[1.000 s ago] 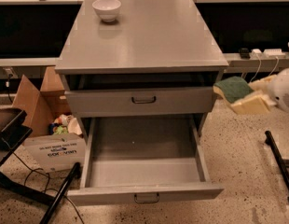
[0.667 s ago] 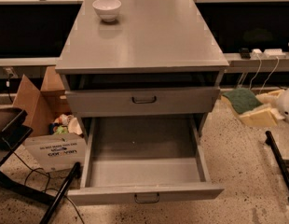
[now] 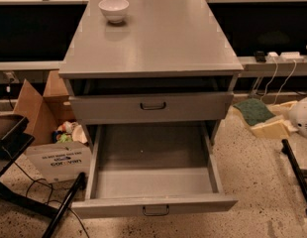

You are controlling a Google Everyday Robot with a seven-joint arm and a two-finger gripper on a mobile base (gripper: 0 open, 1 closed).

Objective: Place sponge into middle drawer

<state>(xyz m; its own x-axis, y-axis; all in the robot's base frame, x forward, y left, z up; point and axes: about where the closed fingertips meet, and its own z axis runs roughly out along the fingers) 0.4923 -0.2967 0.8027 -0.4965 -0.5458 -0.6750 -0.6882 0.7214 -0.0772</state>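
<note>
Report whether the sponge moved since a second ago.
Yes. Held in the pincer right of the cabinet, the sponge sank and drifted right, away from the upper drawer.

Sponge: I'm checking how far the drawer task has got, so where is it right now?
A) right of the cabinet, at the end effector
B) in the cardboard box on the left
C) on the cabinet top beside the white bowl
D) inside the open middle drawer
A: the sponge, green face up, is held at the end effector to the right of the cabinet, outside the open middle drawer.
</note>
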